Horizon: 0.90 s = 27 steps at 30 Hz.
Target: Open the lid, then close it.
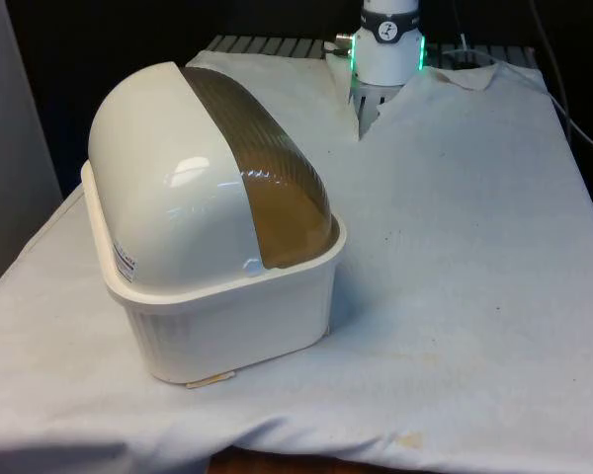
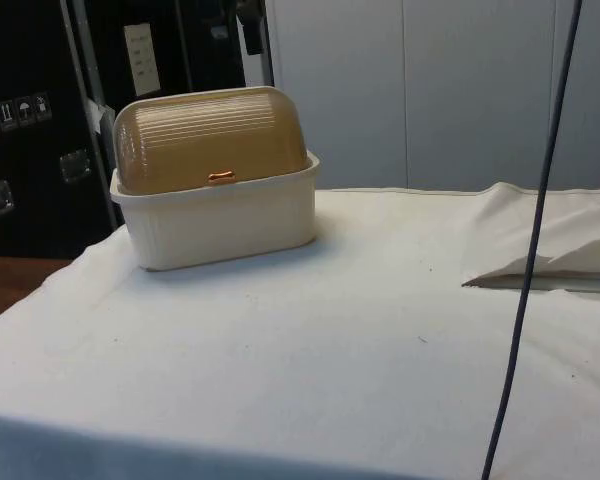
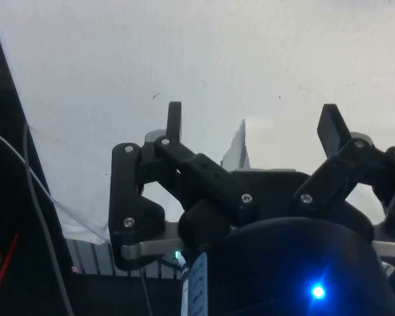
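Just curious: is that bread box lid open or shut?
Shut. The brown lid is rolled down, its handle at the rim of the cream base.

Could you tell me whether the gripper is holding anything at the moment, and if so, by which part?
Nothing is held: the gripper is open above the white cloth, its fingers wide apart.

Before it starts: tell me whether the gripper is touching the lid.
Apart. In the wrist view the open gripper hangs over bare cloth; in the side view the lid has nothing on it.

even bright light; glare on bread box dome.
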### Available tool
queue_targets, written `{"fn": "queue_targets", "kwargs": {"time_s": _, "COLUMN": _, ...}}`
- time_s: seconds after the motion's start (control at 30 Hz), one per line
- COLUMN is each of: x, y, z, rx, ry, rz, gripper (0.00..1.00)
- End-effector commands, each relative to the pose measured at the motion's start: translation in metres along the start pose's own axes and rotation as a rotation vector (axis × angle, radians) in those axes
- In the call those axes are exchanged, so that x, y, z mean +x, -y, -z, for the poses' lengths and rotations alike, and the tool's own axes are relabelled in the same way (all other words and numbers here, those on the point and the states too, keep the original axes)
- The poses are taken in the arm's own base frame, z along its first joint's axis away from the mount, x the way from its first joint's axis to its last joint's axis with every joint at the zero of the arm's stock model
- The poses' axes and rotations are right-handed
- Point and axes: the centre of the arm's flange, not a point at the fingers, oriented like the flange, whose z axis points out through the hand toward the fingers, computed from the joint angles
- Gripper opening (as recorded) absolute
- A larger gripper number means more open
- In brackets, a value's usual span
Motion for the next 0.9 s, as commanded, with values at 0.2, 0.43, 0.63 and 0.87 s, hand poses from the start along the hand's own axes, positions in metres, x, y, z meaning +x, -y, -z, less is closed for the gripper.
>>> {"fn": "queue_targets", "kwargs": {"time_s": 0.2, "x": -0.0061, "y": 0.0016, "z": 0.0033, "rx": 0.0, "ry": -0.01, "rz": 0.0, "gripper": 0.68}}
{"fn": "queue_targets", "kwargs": {"time_s": 0.43, "x": -0.0073, "y": 0.0016, "z": 0.0036, "rx": 0.001, "ry": -0.011, "rz": -0.001, "gripper": 0.29}}
{"fn": "queue_targets", "kwargs": {"time_s": 0.63, "x": -0.0071, "y": 0.004, "z": 0.004, "rx": 0.003, "ry": -0.015, "rz": 0.006, "gripper": 0.0}}
{"fn": "queue_targets", "kwargs": {"time_s": 0.87, "x": -0.0046, "y": 0.0082, "z": 0.0049, "rx": 0.006, "ry": -0.039, "rz": 0.027, "gripper": 0.0}}
